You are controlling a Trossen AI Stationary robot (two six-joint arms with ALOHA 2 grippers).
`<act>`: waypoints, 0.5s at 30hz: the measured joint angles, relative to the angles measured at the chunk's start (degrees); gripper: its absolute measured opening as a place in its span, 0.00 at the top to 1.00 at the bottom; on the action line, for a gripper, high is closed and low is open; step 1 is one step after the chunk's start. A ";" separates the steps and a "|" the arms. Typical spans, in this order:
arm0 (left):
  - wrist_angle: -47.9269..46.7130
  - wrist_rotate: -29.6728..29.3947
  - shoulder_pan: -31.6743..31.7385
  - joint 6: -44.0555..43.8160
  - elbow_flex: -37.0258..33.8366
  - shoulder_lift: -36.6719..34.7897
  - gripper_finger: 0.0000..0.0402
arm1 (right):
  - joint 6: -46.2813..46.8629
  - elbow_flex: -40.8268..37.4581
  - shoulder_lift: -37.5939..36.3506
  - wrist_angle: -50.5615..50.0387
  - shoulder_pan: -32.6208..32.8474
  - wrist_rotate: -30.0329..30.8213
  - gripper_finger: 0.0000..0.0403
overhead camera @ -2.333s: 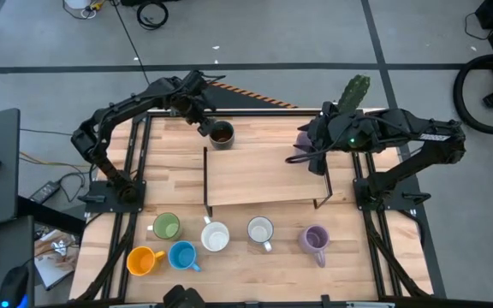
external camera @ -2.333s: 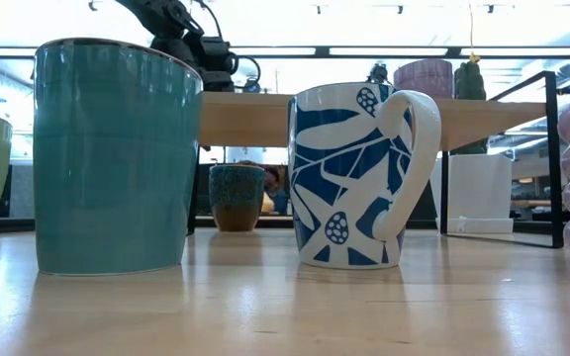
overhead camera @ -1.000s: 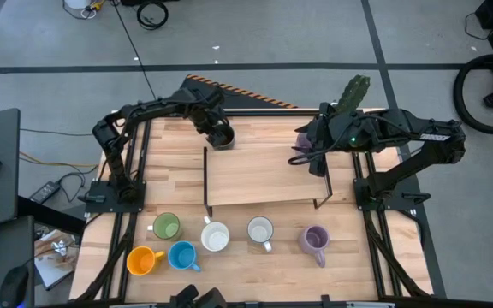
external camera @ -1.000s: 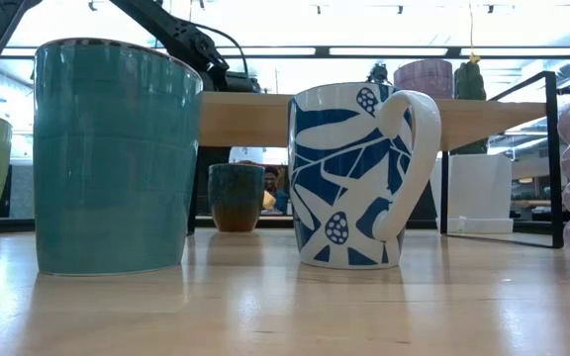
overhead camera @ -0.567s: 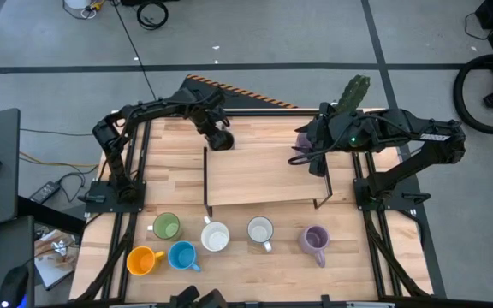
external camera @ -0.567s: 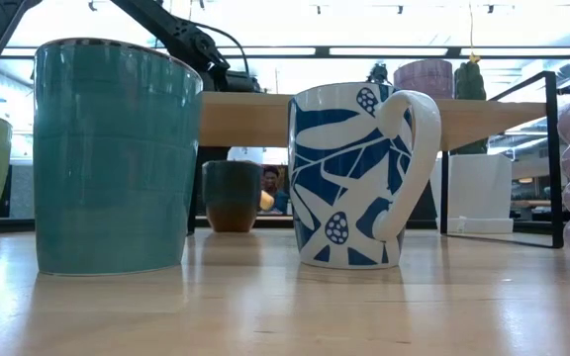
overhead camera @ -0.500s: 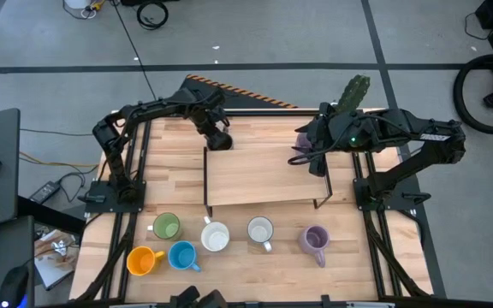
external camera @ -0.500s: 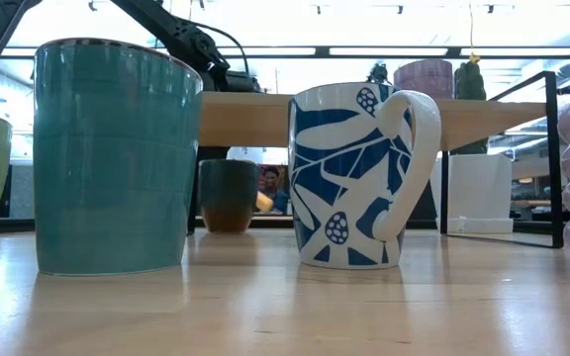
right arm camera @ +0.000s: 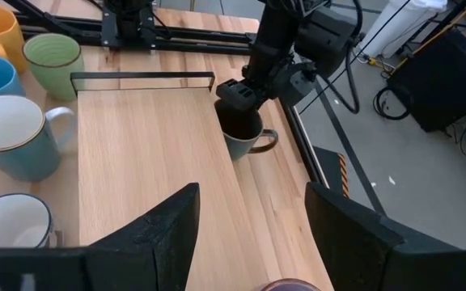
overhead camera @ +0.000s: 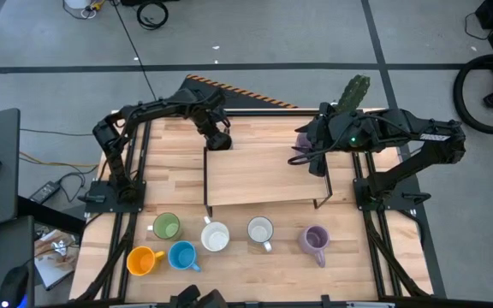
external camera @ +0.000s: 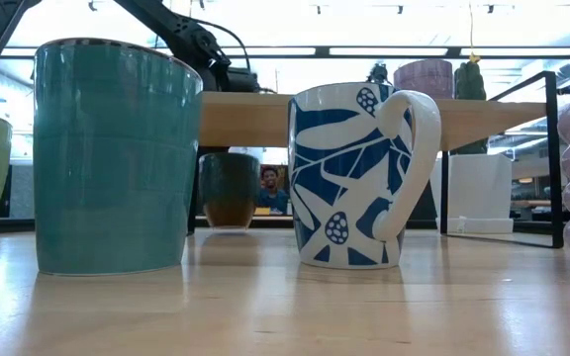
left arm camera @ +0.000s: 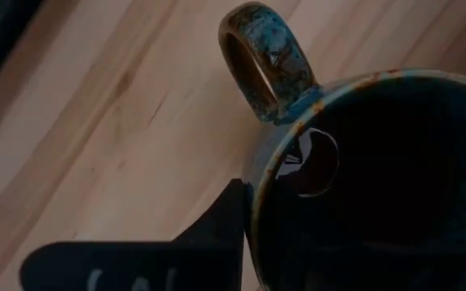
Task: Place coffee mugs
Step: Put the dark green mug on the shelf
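A dark teal and brown mug (external camera: pixel 228 190) stands on the table at the far left, beside the corner of the raised wooden shelf (overhead camera: pixel 264 175). My left gripper (overhead camera: pixel 218 137) is over it and shut on its rim. A lavender mug (external camera: pixel 424 77) stands on the shelf's far right end. My right gripper (right arm camera: pixel 249 234) is above it with its fingers half open, and only a sliver of the mug's rim (right arm camera: pixel 283 284) shows between them. Six more mugs line the near edge, among them green (overhead camera: pixel 166 227), orange (overhead camera: pixel 142 259) and blue (overhead camera: pixel 182 255). My left gripper holds the dark teal and brown mug by its rim (left arm camera: pixel 253 182) close beside the handle (left arm camera: pixel 269 65). One finger (left arm camera: pixel 217 234) is outside the wall; the other is lost in the dark inside. The fingers come from above. The mug is upright, its base at table height. My right gripper stands around the lavender mug; whether its fingers touch it, I cannot tell.
A cactus in a white pot (overhead camera: pixel 353 92) stands at the far right, behind my right arm. A teal mug with a white inside, a white mug with a blue pattern, (overhead camera: pixel 260 230) and a second lavender mug (overhead camera: pixel 316 239) stand in the near row. The shelf's black wire frame (overhead camera: pixel 205 180) stands next to the dark mug.
My left gripper has come down onto the dark teal and brown mug. The mug, still upright, has shifted a little toward the table's left.
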 joint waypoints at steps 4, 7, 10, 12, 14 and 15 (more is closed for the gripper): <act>0.20 0.15 0.14 0.21 2.56 -0.03 0.90 | 0.04 0.00 0.00 -0.19 0.00 0.00 0.43; -0.38 0.17 0.16 0.28 4.64 -0.03 0.90 | 0.22 0.00 0.00 -0.39 0.00 -0.02 0.43; -2.50 0.17 0.16 2.47 7.04 -0.11 0.90 | 0.22 0.00 0.00 -0.54 0.00 -0.01 0.43; -4.12 0.20 0.07 4.14 8.60 -0.16 0.90 | 0.25 0.00 0.00 -0.77 0.00 -0.02 0.43; -5.89 0.17 -0.06 5.83 10.48 -0.16 0.90 | 0.25 0.00 0.00 -0.79 0.00 -0.02 0.43; -7.00 0.17 -0.06 6.49 11.65 -0.16 0.90 | 0.25 0.00 0.00 -0.79 0.00 -0.02 0.43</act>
